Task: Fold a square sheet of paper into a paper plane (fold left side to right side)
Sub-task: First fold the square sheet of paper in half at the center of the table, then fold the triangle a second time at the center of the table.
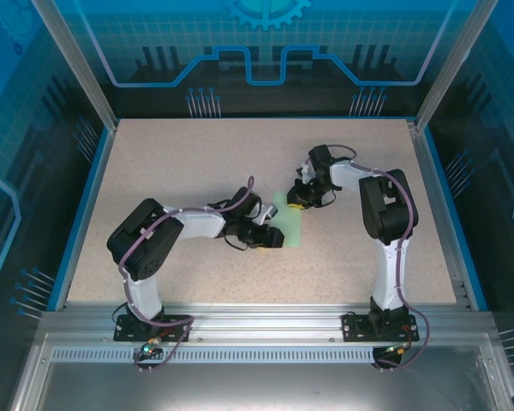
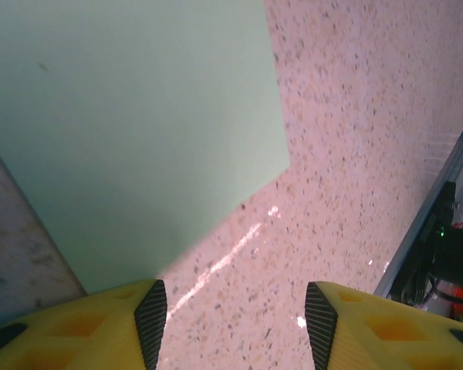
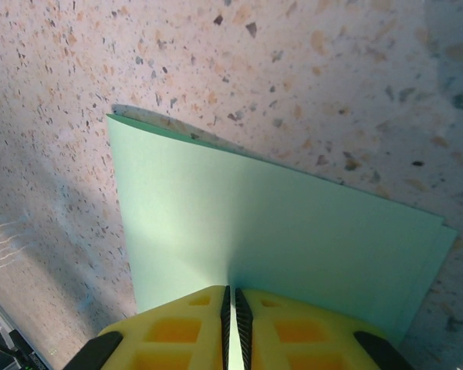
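Top view: paper (image 1: 289, 221) sits mid-table, slightly right of centre, between the two grippers. It is pale mint green, plain, and small next to the arms. Table (image 1: 171, 163) is speckled beige.

Right gripper (image 1: 298, 202) is at the paper's far edge, with the arm bent in from the right. Left gripper (image 1: 272, 237) is at the paper's near-left side, with the arm reaching in low from the left.

Right wrist view: right gripper (image 3: 231, 308) is over the paper (image 3: 278, 231). The yellow fingers are nearly together, with the sheet showing through the thin slit between the black pads. The paper is doubled, and two layers show. Their edges sit slightly offset along the far side and at the right corner. The sheet lies on the table (image 3: 293, 69), with a shadow on the left.

Left wrist view: left gripper (image 2: 235, 308) has its jaws apart, roughly half spread, holding nothing. There is bare table (image 2: 355, 116) between the pads. The paper (image 2: 139, 131) fills the upper left, flat-looking and unmarked, with one corner pointing right. Its lower edge runs down to just beside the left pad (image 2: 150, 316); can't tell if they touch. The right pad (image 2: 320, 320) is clear of the sheet, over the table. A glare streak runs on the table between the fingers. A metal rail (image 2: 424, 231) is at the right edge.

No dart shape anywhere; the paper is a folded sheet.
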